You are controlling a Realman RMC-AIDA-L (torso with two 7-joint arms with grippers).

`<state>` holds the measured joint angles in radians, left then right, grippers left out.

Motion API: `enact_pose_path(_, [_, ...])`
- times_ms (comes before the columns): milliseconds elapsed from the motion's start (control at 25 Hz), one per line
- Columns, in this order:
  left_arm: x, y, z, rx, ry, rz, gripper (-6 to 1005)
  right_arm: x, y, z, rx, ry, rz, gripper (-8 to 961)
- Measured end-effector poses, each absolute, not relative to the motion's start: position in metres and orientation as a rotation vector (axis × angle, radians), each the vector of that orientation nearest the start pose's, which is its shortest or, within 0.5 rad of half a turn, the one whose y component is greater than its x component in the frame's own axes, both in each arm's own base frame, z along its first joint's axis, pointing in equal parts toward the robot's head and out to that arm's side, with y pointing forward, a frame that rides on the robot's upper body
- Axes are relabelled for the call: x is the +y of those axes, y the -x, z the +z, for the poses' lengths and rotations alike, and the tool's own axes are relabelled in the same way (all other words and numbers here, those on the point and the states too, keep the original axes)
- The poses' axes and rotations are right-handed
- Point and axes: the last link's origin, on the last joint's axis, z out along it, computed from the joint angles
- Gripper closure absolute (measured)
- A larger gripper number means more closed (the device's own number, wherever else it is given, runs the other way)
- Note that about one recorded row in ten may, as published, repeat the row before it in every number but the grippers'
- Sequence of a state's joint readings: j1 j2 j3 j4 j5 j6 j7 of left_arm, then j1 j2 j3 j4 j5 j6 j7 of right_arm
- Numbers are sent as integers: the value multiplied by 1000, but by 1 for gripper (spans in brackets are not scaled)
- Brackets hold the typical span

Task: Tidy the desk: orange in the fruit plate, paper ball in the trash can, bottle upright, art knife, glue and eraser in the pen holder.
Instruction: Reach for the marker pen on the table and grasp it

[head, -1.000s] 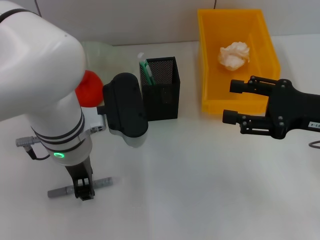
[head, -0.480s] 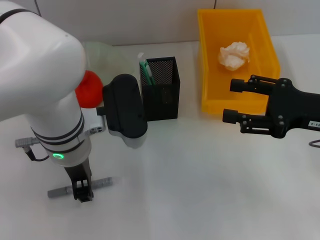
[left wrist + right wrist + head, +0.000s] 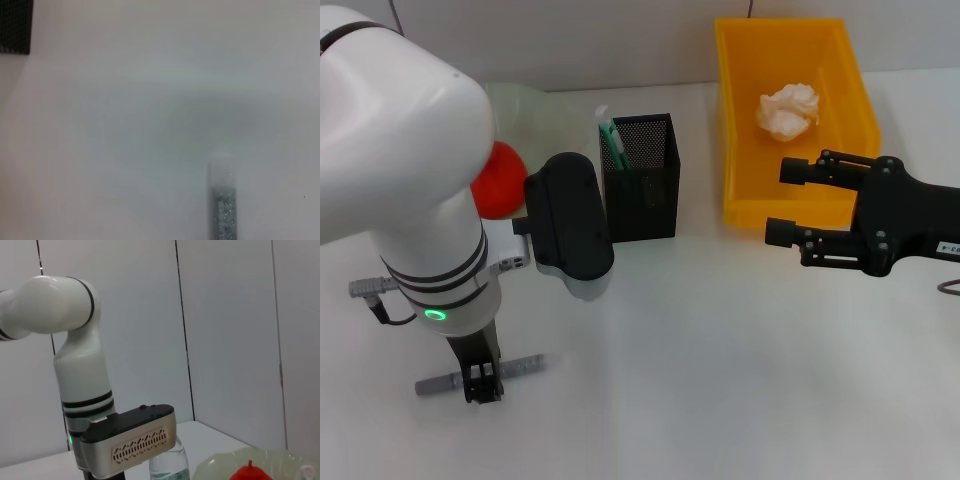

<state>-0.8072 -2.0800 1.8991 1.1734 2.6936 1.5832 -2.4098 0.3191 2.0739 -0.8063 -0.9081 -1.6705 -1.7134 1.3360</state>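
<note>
Left gripper [image 3: 483, 380] is down at the near left of the desk, its dark fingers astride the middle of a grey stick-shaped item, most likely the art knife [image 3: 525, 366], which lies flat on the white desk [image 3: 720, 360]. Compared with a second ago the arm has crept only slightly and the knife lies where it did, so the grasp looks to be settling rather than lifting; whether the fingers have actually closed on it I cannot tell. The left wrist view shows only the knife's grey end on bare desk and a corner of the pen holder.

Right gripper [image 3: 790, 203] hangs idle with its fingers spread, beside the yellow trash can [image 3: 735, 190], which already holds the paper ball [image 3: 788, 109]. The orange [image 3: 498, 190] is half hidden behind the left arm, near the pen holder [image 3: 645, 190], where the knife must go next.
</note>
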Motion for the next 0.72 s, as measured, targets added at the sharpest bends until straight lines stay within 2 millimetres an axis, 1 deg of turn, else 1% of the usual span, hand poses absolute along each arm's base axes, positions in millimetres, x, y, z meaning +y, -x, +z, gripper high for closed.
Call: enact_pose_path(720, [330,158,-73,-116,2746,1241,641,294,-255,51,354,2609,934,191])
